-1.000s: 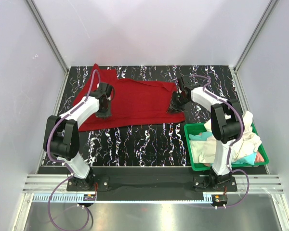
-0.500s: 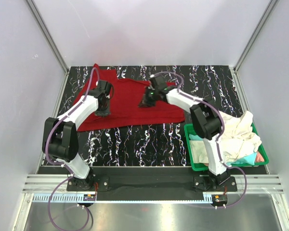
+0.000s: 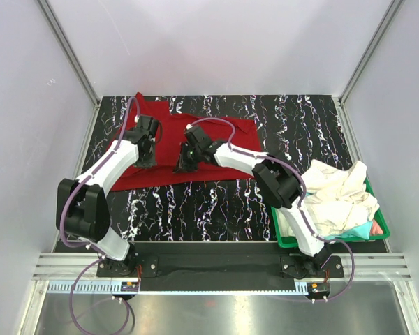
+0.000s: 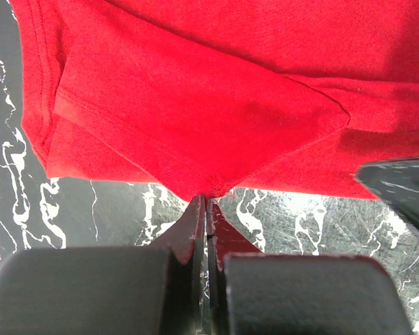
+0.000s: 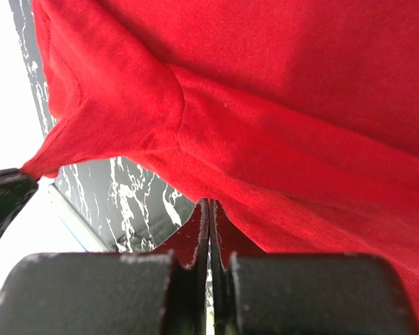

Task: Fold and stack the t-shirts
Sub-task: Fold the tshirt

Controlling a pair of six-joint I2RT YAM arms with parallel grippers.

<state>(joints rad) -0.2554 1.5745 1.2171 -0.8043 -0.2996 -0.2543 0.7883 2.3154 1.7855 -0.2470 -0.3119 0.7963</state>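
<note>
We note a black tabletop (image 3: 216, 202) veined with white marbling; it also shows in the left wrist view (image 4: 91, 202) and the right wrist view (image 5: 126, 202). A green plastic bin (image 3: 356, 240) sits at its near right corner. Plain white panels (image 3: 216, 49) enclose the table, framed by slanting aluminium posts at left (image 3: 66, 49) and right (image 3: 370, 49). An aluminium rail (image 3: 216, 262) runs along the near edge, with a brushed metal sheet (image 3: 216, 310) in front of it.

Lying spread over the far left of the table (image 3: 216, 202): large t-shirt (image 3: 223, 136). Pinching its near edge: left gripper (image 3: 147, 163) on the left. Hovering empty just beside it on the right: right gripper. Sitting well apart at the near right corner: bin (image 3: 285, 239), with the other t-shirts (image 3: 339, 199) heaping inside it.
</note>
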